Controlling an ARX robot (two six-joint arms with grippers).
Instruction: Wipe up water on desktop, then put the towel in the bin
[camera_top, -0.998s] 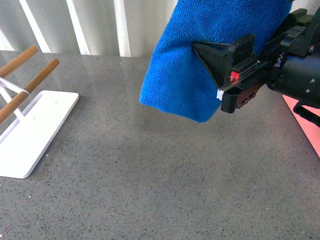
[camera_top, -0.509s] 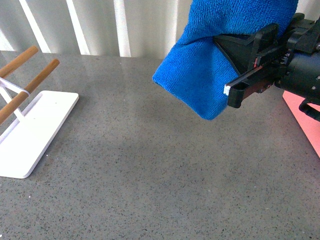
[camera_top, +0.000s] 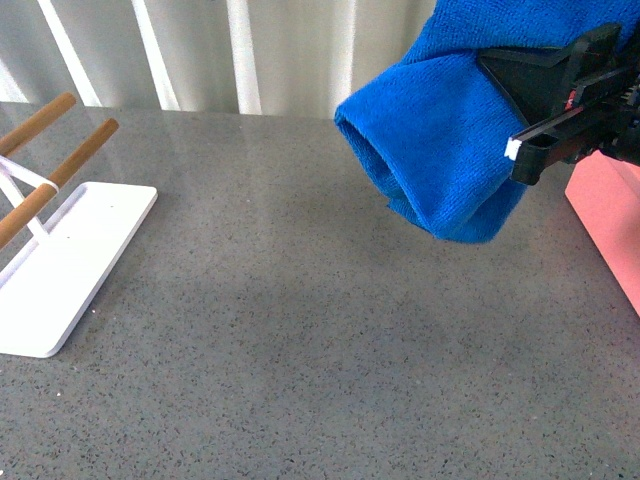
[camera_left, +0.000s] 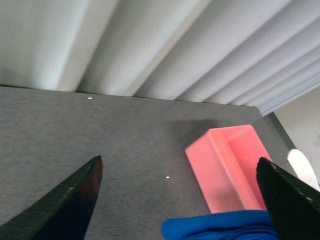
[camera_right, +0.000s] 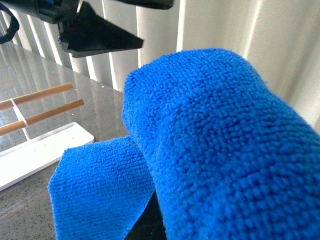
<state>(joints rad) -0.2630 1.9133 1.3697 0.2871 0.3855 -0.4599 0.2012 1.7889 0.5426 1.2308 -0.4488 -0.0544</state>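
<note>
- Right now my right gripper (camera_top: 522, 108) is clenched on the towel (camera_top: 440, 150), which hangs clear of the desktop (camera_top: 300, 330), near the bin (camera_top: 608, 215) but not over it.
- My left gripper (camera_left: 178, 162) is spread wide and grasps nothing.
- Handling, as I judge it: the towel is thick, soft and light, so it sags and folds around my fingers. It will not slip easily, but loose flaps could catch the bin's rim. A grip on the bunched middle suits it better than a corner.
- Hidden: the cloth swallows most of my right fingers, and it fills the right wrist view, so I cannot see how deep the bite is.
- The front view cuts off most of the bin; only the left wrist view shows its open inside.
- Whether the speckled, glossy desktop is wet I cannot tell.
</note>
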